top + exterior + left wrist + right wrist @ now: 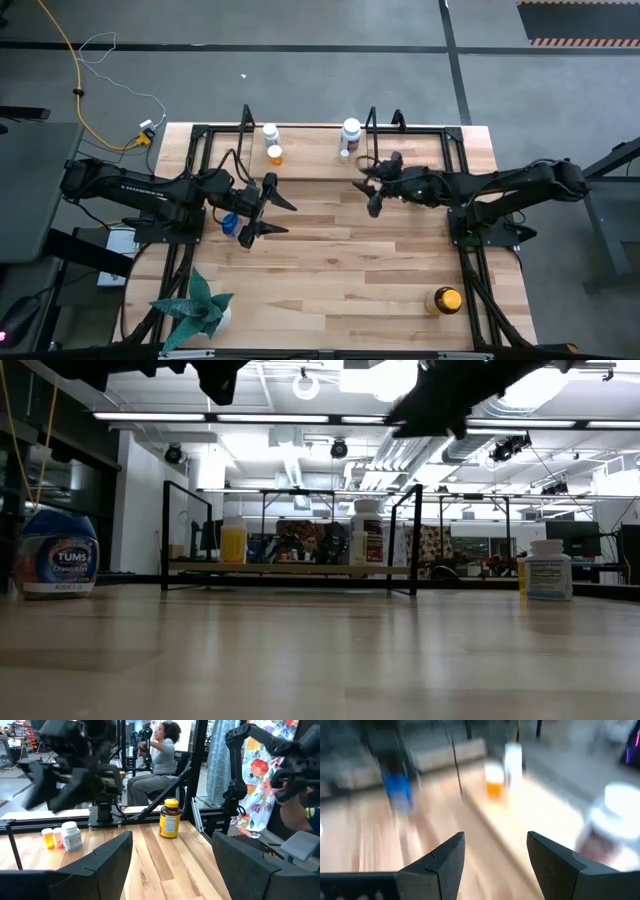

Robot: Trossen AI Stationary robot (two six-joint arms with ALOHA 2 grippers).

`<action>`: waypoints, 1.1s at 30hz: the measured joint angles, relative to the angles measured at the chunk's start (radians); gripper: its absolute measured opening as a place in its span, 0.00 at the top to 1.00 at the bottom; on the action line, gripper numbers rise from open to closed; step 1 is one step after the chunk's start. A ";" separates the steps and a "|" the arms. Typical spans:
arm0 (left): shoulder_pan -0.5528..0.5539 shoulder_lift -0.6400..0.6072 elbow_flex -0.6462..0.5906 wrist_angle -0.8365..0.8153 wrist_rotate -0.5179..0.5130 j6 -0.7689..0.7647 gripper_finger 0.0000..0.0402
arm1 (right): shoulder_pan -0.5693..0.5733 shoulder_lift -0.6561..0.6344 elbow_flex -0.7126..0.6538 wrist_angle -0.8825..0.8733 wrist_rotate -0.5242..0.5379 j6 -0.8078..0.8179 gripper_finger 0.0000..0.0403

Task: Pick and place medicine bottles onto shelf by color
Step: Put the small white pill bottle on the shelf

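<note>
Arms reach inward over the table, left tool [268,205] and right tool [371,187] both agape, empty.

Right wrist view smeared: I make out blue bottle [398,790], orange bottle [494,783], white bottle [513,760] as colour blobs only, labels unreadable. Large white-capped bottle [610,827] cut by frame edge. Low view: both arms cropped at top. High view: blue bottle partly hidden under left gripper [262,207].

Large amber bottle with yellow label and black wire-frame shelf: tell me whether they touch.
Apart. The high view shows the large amber bottle near the table's front edge, with bare wood between it and the black wire-frame shelf at the back.
</note>
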 joint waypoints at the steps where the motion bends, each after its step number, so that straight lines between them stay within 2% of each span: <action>1: 0.000 0.000 0.000 0.000 0.000 0.000 0.34 | 0.008 0.002 0.044 -0.151 -0.001 0.047 0.49; 6: 0.000 0.000 0.000 0.000 0.000 -0.038 0.34 | 0.043 0.029 0.196 -0.784 -0.001 0.398 0.49; 9: 0.000 0.000 0.000 0.000 -0.001 -0.061 0.34 | 0.060 0.031 0.184 -0.951 0.026 0.547 0.49; 12: 0.000 0.000 0.000 0.000 -0.001 -0.060 0.34 | 0.059 0.031 0.143 -1.053 0.043 0.630 0.49; 16: 0.000 0.000 0.000 0.000 -0.004 -0.060 0.34 | 0.039 0.029 0.088 -1.073 0.044 0.684 0.49; 26: 0.000 0.000 0.000 0.000 -0.004 -0.060 0.34 | 0.007 0.029 0.046 -1.047 0.080 0.667 0.49; 33: 0.000 0.000 0.000 0.000 -0.004 -0.060 0.34 | 0.001 0.029 0.046 -0.959 0.052 0.552 0.49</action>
